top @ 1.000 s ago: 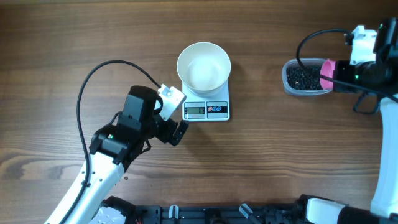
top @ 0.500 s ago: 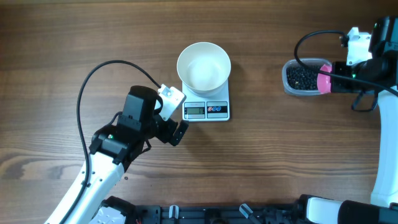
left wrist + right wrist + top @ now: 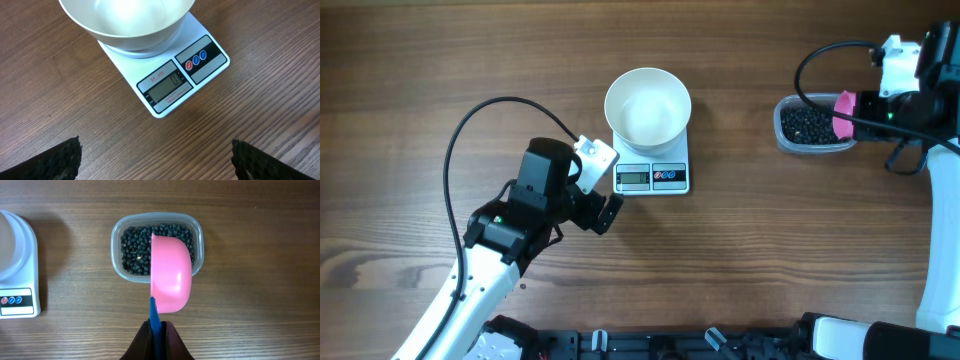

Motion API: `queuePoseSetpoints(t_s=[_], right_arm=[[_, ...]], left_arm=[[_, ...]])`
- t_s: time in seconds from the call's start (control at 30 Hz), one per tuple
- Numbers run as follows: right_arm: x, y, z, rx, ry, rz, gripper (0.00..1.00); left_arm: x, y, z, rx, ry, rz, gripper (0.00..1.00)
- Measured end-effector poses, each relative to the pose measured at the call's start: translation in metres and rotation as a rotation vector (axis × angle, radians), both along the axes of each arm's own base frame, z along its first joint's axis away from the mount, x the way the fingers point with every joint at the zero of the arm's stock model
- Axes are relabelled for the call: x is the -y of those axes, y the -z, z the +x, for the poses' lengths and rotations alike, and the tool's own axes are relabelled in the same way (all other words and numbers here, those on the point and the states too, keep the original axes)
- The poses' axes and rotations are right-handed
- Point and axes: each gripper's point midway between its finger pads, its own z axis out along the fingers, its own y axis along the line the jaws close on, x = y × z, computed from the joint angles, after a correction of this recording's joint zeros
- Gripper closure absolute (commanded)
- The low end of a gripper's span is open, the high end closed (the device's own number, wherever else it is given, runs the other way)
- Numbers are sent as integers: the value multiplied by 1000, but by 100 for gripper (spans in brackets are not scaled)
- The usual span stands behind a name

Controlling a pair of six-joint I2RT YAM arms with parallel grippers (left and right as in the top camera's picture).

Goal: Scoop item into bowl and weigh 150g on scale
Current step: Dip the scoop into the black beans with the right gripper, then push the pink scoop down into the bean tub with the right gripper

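left gripper [image 3: 155, 167]: fingers [image 3: 55, 160] spread wide, holding nothing; it hovers well above the table [image 3: 440, 60], just in front of the scale's display edge
right gripper [image 3: 157, 336]: pinched fully together on the blue handle [image 3: 155, 312] of a pink scoop [image 3: 171, 275]
scoop: turned on its side, open face toward the scale side, round back toward the other (the wrist view shows only the pink outside). It sits over the half of the tub away from the scale, its lip over the beans; can't tell if it touches them
beans [image 3: 132, 250]: small black ones, a dark heap inside the clear plastic tub [image 3: 198, 235], partly covered by the scoop
tub: on the table, on the right arm's side, well apart from the scale
bowl [image 3: 648, 105]: white, upright, sitting on the scale's platform; the inside shows plain white
scale [image 3: 653, 172]: white, near table centre, display and three round buttons (one red, two blue) on the edge facing the arms
display [image 3: 167, 85]: reads 0
left arm: angled in from the lower left, black cable looping above it
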Motion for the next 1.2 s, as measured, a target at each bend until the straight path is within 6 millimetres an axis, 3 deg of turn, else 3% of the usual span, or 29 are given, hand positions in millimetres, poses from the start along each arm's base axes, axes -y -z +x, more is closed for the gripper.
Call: queuePoseSetpoints(t_s=[0.53,1.0,1.2], right_arm=[[0,5,1,-19,-12,-4,96],[8,49,17,-147,-14,-11,96],[17,56,27,-144,2,-46,96]], left_arm=[[0,0,0,0,0,0,0],[0,0,0,0,0,0,0],[0,0,0,0,0,0,0]])
